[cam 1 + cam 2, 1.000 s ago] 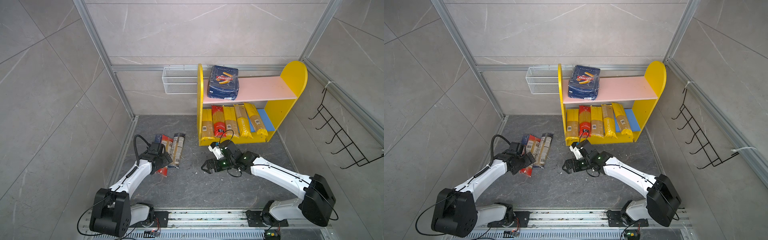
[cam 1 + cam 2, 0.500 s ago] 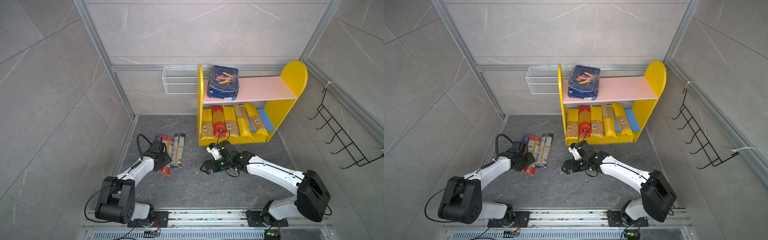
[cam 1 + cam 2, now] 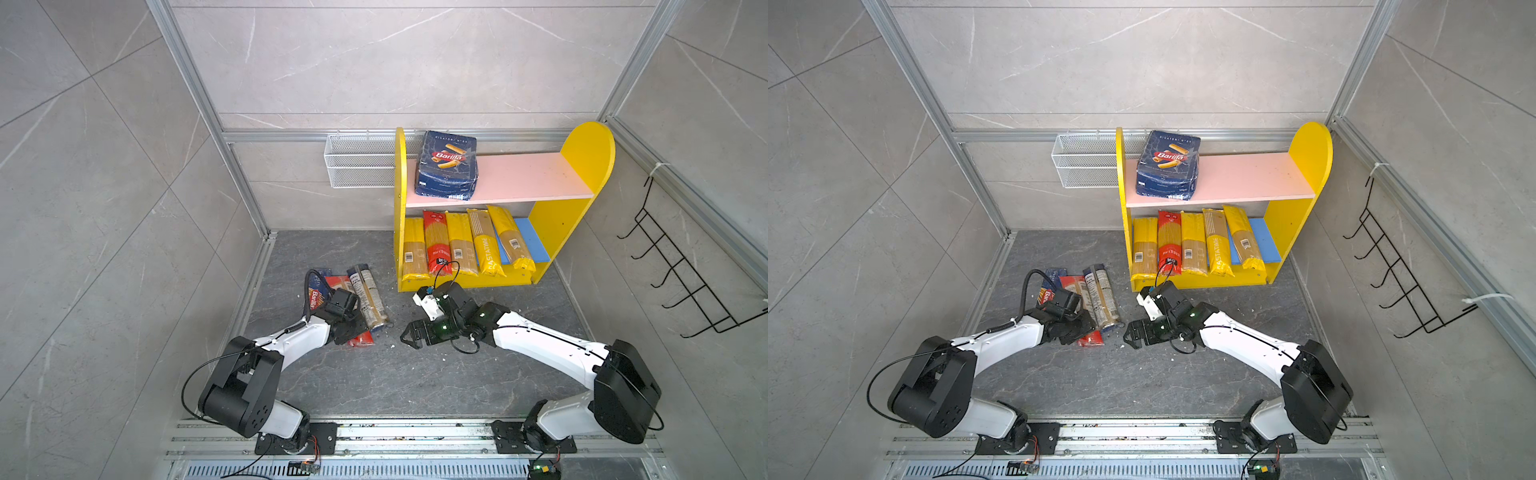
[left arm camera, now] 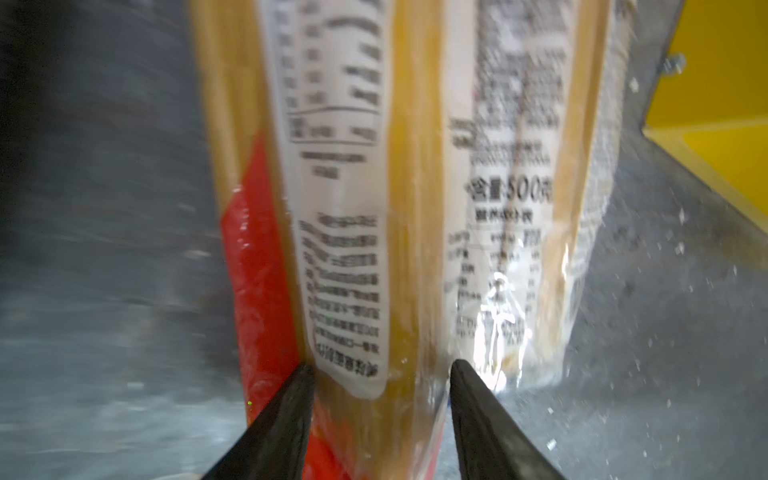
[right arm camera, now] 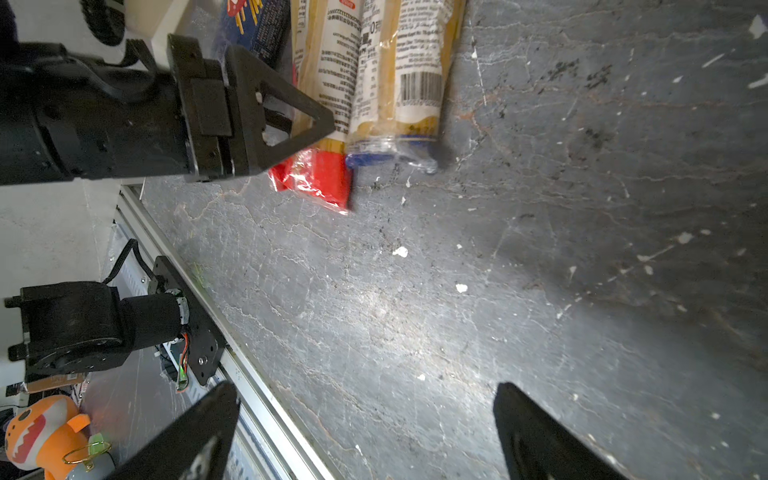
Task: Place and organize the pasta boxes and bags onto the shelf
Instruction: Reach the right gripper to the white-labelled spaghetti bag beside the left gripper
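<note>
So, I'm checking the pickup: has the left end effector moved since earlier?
Yes. The left end effector, shut on the red bag, shifted right toward the shelf.

Left arm [image 3: 291, 340] and right arm [image 3: 540, 344] show white links, black joints, cables, pointed black fingers [image 4: 282, 424].

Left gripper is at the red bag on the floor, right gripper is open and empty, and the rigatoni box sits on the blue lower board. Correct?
Not quite. The rigatoni box sits on the pink upper board, not the blue lower board, as both top views show. The rest of what you said is right.
</note>
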Tool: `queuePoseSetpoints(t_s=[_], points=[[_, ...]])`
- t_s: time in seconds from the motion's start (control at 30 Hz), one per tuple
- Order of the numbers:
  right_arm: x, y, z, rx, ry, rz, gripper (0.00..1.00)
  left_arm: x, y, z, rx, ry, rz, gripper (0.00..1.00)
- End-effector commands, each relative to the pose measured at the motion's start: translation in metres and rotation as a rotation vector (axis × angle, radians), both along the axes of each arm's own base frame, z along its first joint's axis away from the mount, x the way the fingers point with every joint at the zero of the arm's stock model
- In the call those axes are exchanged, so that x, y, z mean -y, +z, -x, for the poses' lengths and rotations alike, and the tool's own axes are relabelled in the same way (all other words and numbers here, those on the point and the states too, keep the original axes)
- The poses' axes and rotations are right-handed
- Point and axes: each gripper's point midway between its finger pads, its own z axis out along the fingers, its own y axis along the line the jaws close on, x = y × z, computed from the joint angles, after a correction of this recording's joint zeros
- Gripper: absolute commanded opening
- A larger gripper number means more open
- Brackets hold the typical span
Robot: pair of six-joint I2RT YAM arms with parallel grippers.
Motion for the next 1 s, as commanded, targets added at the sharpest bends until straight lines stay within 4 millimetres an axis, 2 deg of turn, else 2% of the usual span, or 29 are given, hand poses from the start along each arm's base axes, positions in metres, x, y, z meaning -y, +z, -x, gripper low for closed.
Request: queuePoseSetpoints(t_s=[0.0, 0.17, 0.37, 0.53, 0.67, 0.77, 0.83, 0.87, 0.97], points=[[0.009, -0.001, 0.004, 0.021, -0.003, 0.034, 0.97, 0.025, 0.0, 0.011, -0.044, -0.028, 0.048, 0.54], [0.011, -0.003, 0.0, 0.038, -0.012, 0.064, 0.97, 0.013, 0.012, 0.018, -0.017, -0.015, 0.007, 0.55], [-0.002, -0.013, -0.013, 0.048, -0.001, 0.106, 0.97, -0.015, 0.036, 0.03, 0.032, 0.005, -0.081, 0.56], [-0.019, -0.027, -0.032, 0.065, -0.003, 0.169, 0.97, -0.034, 0.052, 0.043, 0.064, 0.027, -0.106, 0.57], [-0.025, -0.036, -0.056, 0.107, -0.03, 0.262, 0.97, -0.045, 0.065, 0.053, 0.093, 0.04, -0.112, 0.61], [-0.035, -0.04, -0.069, 0.119, -0.031, 0.29, 0.97, -0.052, 0.075, 0.059, 0.121, 0.051, -0.109, 0.72], [-0.042, -0.043, -0.075, 0.123, -0.024, 0.303, 0.97, -0.055, 0.082, 0.062, 0.141, 0.052, -0.104, 0.86], [-0.045, -0.047, -0.079, 0.124, -0.023, 0.317, 0.97, -0.057, 0.087, 0.064, 0.156, 0.05, -0.098, 0.98], [-0.053, -0.057, -0.086, 0.13, -0.015, 0.358, 0.97, -0.06, 0.099, 0.068, 0.187, 0.047, -0.089, 1.0]])
